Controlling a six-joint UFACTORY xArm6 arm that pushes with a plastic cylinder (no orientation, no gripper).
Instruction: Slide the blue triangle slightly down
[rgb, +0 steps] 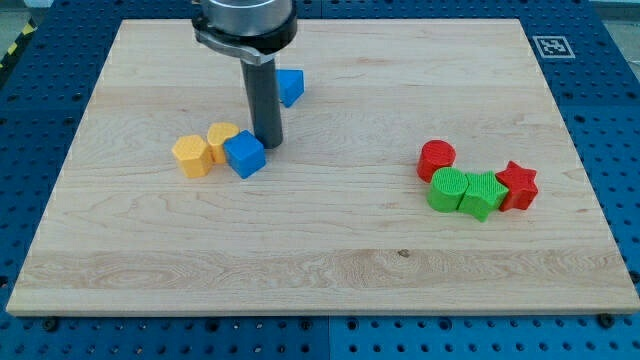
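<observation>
Your arm carries no jaws at all, so nothing can be open or closed here; it ends in a dark rod, and my tip (267, 143) stands on the wooden board (330, 270) in its upper left part. The tip is just beside the blue cube (244, 154), at that cube's upper right corner; you cannot tell from this view if they really touch.

The blue triangle (289, 86) lies above the tip, toward the view's top, and slightly to the right of the rod. The rod covers its left part, so you see only the right portion. It is near the top edge of the board, but some bare wood shows between it and that edge. Below the triangle, on the right of the rod, the wood is free down to the bottom edge.

Left of the blue cube sit two yellow blocks: one yellow block (221, 139) is touching the cube from the upper left, and the other yellow block (191, 156) is just beside it, further left. Their exact shapes are hard to make out.

Well apart, on the view's right, you see a second group: a red cylinder (436, 158), a green cylinder (447, 190), a green block (482, 194) and a red star (518, 184), packed close in a curved row. The centre of the board between the two groups is bare wood.
</observation>
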